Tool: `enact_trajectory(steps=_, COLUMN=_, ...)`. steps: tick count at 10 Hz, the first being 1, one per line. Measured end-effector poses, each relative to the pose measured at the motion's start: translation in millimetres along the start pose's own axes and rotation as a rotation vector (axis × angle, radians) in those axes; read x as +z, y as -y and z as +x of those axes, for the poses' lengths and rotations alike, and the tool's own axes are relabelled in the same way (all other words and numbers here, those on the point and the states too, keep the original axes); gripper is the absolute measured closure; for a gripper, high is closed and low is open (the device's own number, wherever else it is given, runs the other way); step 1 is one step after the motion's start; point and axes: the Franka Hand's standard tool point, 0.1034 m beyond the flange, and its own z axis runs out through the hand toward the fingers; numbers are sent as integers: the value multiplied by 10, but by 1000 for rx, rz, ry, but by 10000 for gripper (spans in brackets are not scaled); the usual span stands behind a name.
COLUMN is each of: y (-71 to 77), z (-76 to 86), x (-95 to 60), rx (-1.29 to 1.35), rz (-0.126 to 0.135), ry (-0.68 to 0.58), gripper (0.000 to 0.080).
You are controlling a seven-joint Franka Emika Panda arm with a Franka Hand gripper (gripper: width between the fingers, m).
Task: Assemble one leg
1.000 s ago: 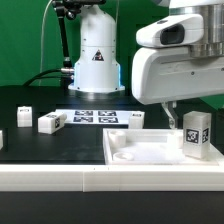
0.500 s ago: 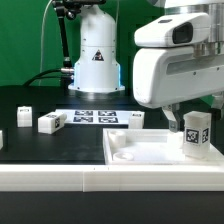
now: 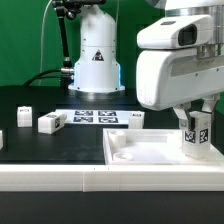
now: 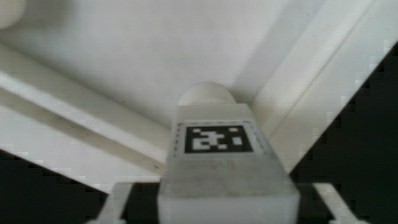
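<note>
My gripper [image 3: 198, 120] is shut on the leg [image 3: 197, 135], a small white block with a black-and-white tag. It holds the leg upright over the corner of the large white tray-like piece [image 3: 150, 158] at the exterior view's right. In the wrist view the leg [image 4: 217, 150] runs between the two fingers [image 4: 121, 200] toward the tray's raised rim [image 4: 80, 90], and my gripper [image 4: 222, 195] closes on its sides. The leg's lower end shows above the front rim in the exterior view.
Four more legs lie on the black table: three at the exterior view's left [image 3: 24, 116] [image 3: 51, 122] and one near the middle [image 3: 134, 119]. The marker board [image 3: 95, 117] lies between them. The robot base [image 3: 97, 50] stands behind.
My gripper has turned a little, and the leg has stayed in about the same place. The loose legs have not moved.
</note>
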Motion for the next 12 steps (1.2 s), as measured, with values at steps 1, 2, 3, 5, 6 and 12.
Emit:
enact_trajectory(steps=1, y=0, z=0, x=0, rx=1, rz=0, ry=0, gripper=511)
enact_trajectory(steps=2, y=-3, z=-3, x=0, rx=24, rz=2, ry=2, gripper=511)
enact_trajectory(steps=3, y=-31, z=-21, x=-7, rx=37, rz=14, ry=22, gripper=511)
enact_trajectory(steps=5, y=-54, z=-20, x=-3, rx=214, rz=17, ry=17, gripper=511)
enact_trajectory(steps=6, y=-54, z=-17, x=-3, rx=324, rz=19, ry=14, gripper=511)
enact_trajectory(steps=12, y=-4, z=27, x=16, rx=983, rz=18, ry=-5, gripper=509)
